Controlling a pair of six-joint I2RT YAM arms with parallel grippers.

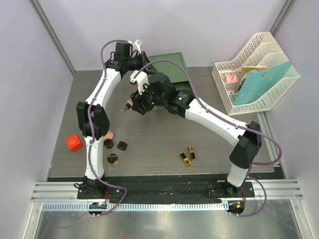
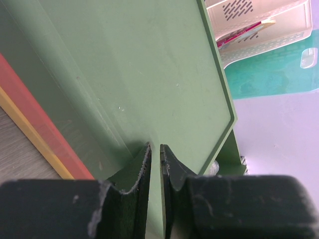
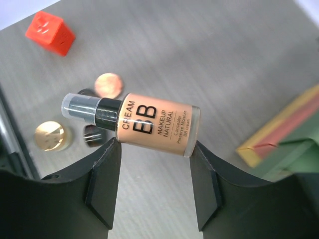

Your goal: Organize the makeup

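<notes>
Two lipsticks point(image 1: 185, 159) on grey wood table point(image 1: 159, 142); lilac walls point(image 1: 30, 59).

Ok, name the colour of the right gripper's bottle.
Peach; the bottle shows best in the right wrist view.

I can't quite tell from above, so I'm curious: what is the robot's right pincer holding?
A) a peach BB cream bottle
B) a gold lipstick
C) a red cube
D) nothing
A: the right wrist view shows the peach BB cream bottle lying crosswise, clamped between the two fingers of the right pincer.
</notes>
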